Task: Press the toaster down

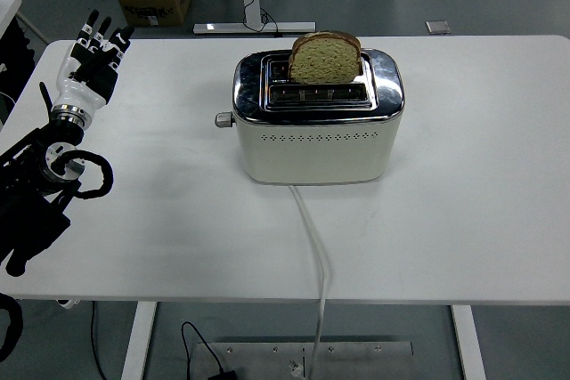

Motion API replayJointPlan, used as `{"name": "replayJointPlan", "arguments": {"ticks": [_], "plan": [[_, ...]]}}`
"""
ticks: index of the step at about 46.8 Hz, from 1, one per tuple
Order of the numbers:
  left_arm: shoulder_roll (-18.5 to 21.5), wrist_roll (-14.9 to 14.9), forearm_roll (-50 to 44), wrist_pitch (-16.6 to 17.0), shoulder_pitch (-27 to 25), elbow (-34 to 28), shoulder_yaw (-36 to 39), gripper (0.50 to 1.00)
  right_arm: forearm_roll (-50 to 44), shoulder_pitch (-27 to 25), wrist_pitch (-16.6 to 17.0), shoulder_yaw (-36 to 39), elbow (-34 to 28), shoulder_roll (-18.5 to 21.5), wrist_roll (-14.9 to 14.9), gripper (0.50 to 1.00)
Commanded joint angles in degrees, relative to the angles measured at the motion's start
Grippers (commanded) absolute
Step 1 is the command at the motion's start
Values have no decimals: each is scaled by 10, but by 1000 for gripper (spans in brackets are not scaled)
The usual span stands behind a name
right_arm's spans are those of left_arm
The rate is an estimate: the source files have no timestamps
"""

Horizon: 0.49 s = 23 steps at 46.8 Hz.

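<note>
A cream toaster (pixel 313 141) with a chrome top stands at the middle of the white table (pixel 160 246). A slice of bread (pixel 325 58) sticks up out of its rear slot; the front slot shows nothing in it. The toaster's lever knob (pixel 223 119) juts out on its left end, in the raised position. My left hand (pixel 100 44) is over the table's far left, well left of the toaster, fingers spread and holding nothing. The right arm is out of view.
The toaster's white cord (pixel 313 238) runs from its front over the table's near edge. A cardboard box (pixel 155 4) and table legs stand on the floor beyond the far edge.
</note>
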Motion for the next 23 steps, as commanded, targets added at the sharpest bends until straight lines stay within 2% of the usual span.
{"name": "replayJointPlan", "arguments": {"ticks": [1,23], "plan": [[-1,0,1,1,1,0,2,1000,0,0,0,0,0,0,0,998],[0,0,-3,4,0,0,0,1000,0,0,0,0,0,0,0,998]]}}
